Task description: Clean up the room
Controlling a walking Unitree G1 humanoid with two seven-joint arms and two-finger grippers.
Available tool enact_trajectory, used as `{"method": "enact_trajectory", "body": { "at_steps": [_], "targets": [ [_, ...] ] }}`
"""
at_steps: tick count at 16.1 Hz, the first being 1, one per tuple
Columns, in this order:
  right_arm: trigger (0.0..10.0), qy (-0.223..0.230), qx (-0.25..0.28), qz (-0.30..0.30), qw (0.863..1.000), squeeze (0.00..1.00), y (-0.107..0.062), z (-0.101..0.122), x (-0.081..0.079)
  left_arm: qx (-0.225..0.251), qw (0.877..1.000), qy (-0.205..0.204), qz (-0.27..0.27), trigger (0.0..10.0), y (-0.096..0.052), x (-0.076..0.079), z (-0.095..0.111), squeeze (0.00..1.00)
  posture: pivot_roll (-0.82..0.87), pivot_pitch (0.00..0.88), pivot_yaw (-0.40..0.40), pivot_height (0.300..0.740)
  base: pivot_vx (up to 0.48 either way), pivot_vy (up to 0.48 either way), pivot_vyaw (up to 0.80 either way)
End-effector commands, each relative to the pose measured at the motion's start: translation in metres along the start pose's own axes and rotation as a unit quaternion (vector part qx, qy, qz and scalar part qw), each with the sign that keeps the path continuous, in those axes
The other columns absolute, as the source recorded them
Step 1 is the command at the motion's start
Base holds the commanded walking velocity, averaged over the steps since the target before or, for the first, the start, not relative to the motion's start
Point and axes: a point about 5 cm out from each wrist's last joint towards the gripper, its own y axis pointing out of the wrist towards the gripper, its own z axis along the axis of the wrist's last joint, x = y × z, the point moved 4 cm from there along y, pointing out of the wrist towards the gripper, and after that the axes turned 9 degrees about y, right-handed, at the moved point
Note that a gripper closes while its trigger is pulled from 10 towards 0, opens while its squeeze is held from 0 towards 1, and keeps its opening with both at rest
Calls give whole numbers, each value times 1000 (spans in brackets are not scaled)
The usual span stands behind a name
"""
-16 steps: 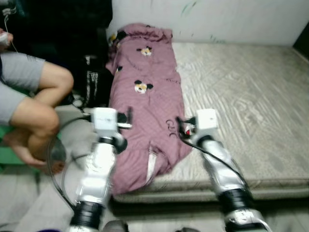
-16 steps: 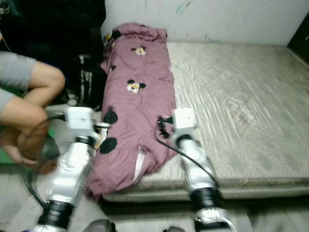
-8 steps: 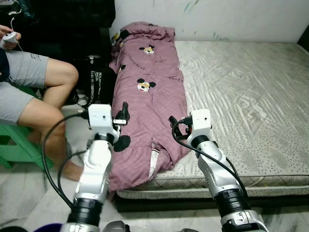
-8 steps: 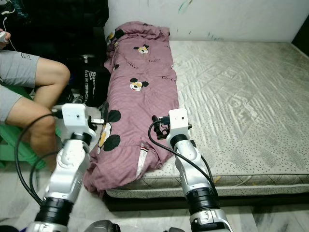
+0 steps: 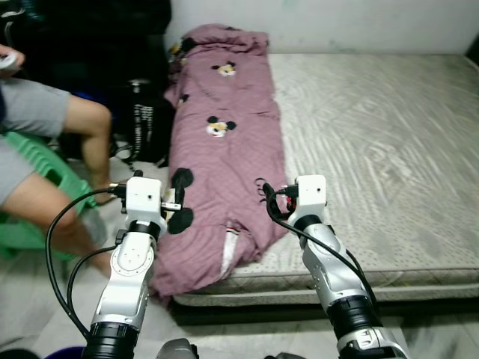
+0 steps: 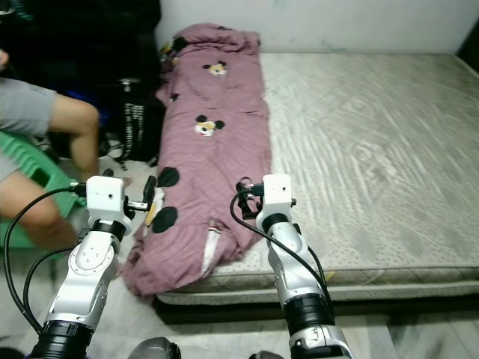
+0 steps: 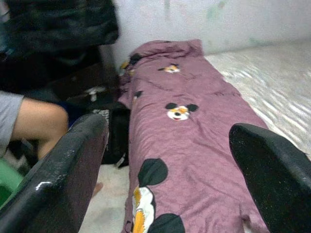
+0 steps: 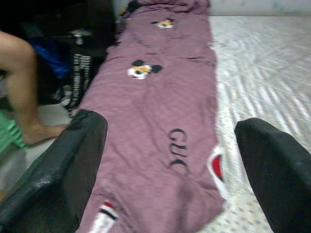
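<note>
left gripper point(image 7: 170, 160) fingers spread wide — between them, a mauve blanket point(image 7: 194, 126) along the mattress point(image 7: 272, 82) edge.

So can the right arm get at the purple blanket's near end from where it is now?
Probably yes. The right end effector is open and hovers well above the near end of the blanket on the mattress, with nothing between them; the blanket lies flat straight ahead of it.
</note>
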Motion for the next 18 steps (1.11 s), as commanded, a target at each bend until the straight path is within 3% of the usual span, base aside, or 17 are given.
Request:
{"method": "enact_trajectory", "body": {
  "at_steps": [1,3,6,13,16,18],
  "targets": [
    [10000,2,3,-11,1000,0,-4,-1,6,-3,1000,29,-2,10000,1,3,-1,0,104,0,21,740,0,0,0],
    [10000,0,-3,-16,1000,0,-7,-5,9,-9,1000,3,-29,10000,-3,7,-4,0,112,0,10,740,0,0,0],
    [10000,-9,-4,-17,1000,0,-8,-7,11,-5,999,-18,-26,10000,-11,10,-5,0,113,0,-14,740,0,0,0],
    [10000,6,11,-29,999,0,-10,-6,12,2,999,-21,-38,10000,-6,18,0,0,83,0,34,740,0,0,0],
    [10000,3,20,-17,1000,0,-11,-1,9,11,1000,-2,3,10000,-5,4,3,0,85,0,23,740,0,0,0],
    [10000,-2,24,-9,1000,0,-11,3,5,60,998,-14,8,10000,-10,-10,13,0,94,0,17,740,0,0,0]
  ]
}}
